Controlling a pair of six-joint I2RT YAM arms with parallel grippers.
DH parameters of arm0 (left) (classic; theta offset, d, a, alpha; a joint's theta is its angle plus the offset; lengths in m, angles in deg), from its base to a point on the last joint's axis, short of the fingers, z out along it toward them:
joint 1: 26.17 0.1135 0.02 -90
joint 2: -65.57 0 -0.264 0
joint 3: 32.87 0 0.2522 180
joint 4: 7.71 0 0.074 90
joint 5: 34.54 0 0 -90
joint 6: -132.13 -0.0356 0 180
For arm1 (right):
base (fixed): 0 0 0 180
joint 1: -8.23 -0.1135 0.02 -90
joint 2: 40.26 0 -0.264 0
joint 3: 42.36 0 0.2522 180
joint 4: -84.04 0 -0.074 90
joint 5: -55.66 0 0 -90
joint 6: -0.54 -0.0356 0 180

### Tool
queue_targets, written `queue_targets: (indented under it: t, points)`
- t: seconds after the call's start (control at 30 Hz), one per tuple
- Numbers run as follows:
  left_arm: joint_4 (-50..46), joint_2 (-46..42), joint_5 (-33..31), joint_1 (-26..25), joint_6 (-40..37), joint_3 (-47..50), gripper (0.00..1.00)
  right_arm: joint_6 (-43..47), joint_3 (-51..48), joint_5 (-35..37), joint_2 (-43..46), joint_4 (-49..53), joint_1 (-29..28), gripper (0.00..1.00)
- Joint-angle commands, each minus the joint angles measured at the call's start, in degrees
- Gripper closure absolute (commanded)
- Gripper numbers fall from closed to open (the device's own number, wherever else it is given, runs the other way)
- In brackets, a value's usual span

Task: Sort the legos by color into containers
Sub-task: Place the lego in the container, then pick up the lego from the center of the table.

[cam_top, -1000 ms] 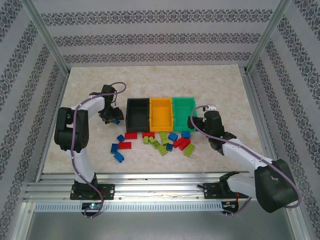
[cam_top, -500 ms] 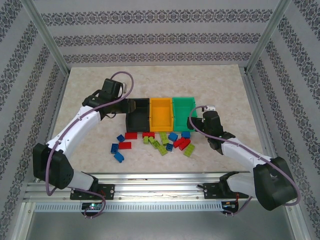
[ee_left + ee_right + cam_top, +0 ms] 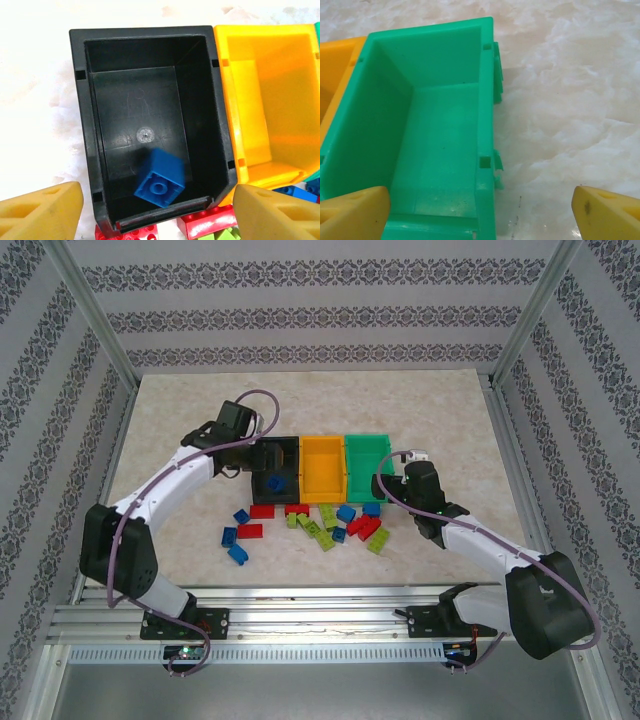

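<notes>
Top external: the left gripper [image 3: 262, 462] is seen over the black bin [image 3: 290, 455], with a blue brick [image 3: 275, 481] inside. The remaining legos [image 3: 320, 522] are scattered in front of the bins. The right gripper [image 3: 386, 486] is seen beside the green bin [image 3: 368, 465].

Left wrist: the left pads [image 3: 42, 212] are spread wide and nothing is gripped. The blue brick is seen blurred, near the black bin's near wall.

Right wrist: the right pads [image 3: 352, 212] are spread wide and empty above the green bin's edge.

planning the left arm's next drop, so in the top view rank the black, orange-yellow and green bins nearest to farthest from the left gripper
Measured from the left gripper in the top view:
1. black bin: directly under the gripper, at the left end of the row.
2. orange-yellow bin: middle of the row, one bin to the right.
3. green bin: right end of the row.
</notes>
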Motion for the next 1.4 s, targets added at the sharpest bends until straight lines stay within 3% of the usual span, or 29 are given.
queue_targets:
  t: [0.0,0.17,0.3,0.47,0.67,0.8,1.37]
  points:
    - [1.91,-4.75,0.74,0.46,-1.33,2.15,0.19,0.45,0.64,-4.24,1.09,-1.09,-0.64,0.08]
    - [-6.58,-7.02,4.09,3.82,-3.8,0.71,0.18,-3.9,0.78,-10.29,2.0,3.49,-0.82,0.19]
    - [-10.63,-7.38,5.97,6.14,-4.78,-0.11,0.18,-5.34,0.11,-11.23,4.11,8.42,-2.57,0.23]
    - [-6.47,-6.76,10.59,7.57,-5.47,1.94,0.18,-3.07,5.52,-9.65,3.55,21.78,-4.88,0.27]
    - [-2.76,-5.75,15.3,9.43,-4.33,3.65,0.19,-2.35,9.48,-6.81,-2.43,25.81,-7.38,0.3]
    - [-1.18,-8.26,13.49,9.56,-5.51,6.81,0.19,-2.82,12.32,-4.92,-7.08,26.9,-9.01,0.36]
    - [-2.84,-10.9,10.32,8.7,-7.99,7.59,0.19,-6.62,14.25,-1.91,-16.78,25.83,-11.15,0.37]
